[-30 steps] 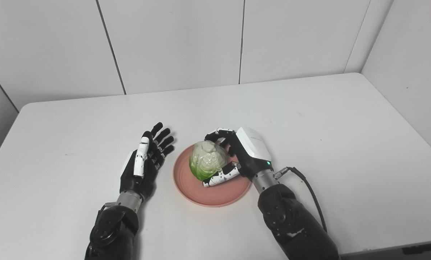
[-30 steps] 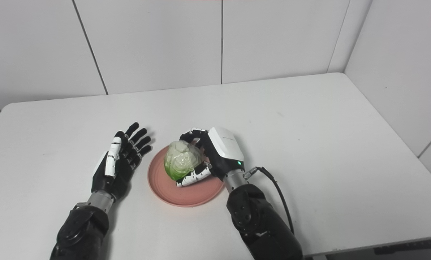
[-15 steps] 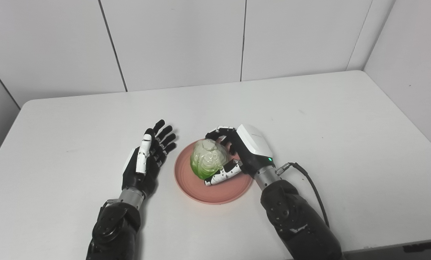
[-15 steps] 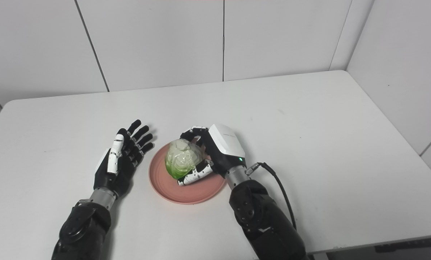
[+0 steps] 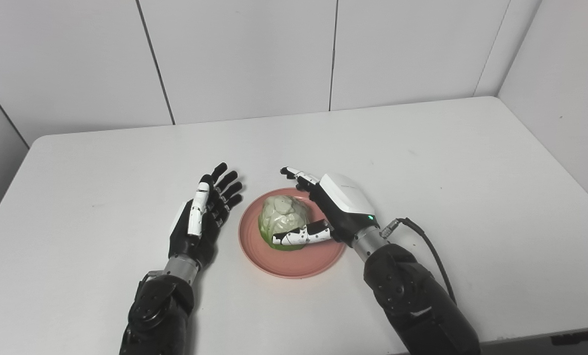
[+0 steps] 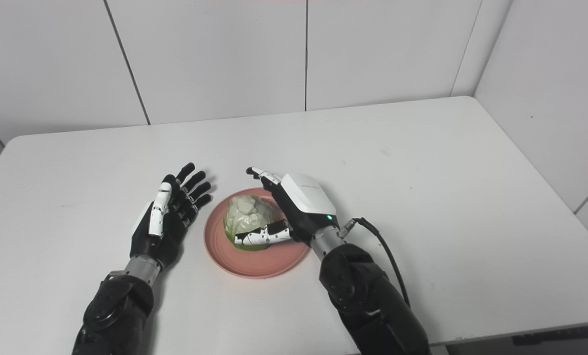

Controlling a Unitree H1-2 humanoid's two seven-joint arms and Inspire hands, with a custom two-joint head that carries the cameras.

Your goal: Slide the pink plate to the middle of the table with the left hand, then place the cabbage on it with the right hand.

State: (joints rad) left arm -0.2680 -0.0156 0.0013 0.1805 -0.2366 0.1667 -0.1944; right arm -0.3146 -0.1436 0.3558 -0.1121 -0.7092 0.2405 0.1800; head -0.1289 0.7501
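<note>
The pink plate [image 5: 301, 262] lies near the middle of the white table [image 5: 422, 162], toward the front. A pale green cabbage [image 5: 281, 221] rests on the plate. My right hand [image 5: 340, 204] is at the plate's right side, open, its fingers spread past the cabbage's far side and its thumb lying along the cabbage's near side. My left hand [image 5: 200, 222] hovers just left of the plate, palm turned toward it, fingers straight and apart, holding nothing. In the right eye view the cabbage [image 6: 247, 217] sits on the plate [image 6: 259, 264] between both hands.
A black cable [image 5: 429, 249] loops from my right wrist over the table. White wall panels stand close behind the table and along its right side. The table's near edge runs just under my forearms.
My right hand's fingers have opened off the cabbage, which has settled lower onto the plate. The left hand has stayed put. The camera has drifted slightly.
</note>
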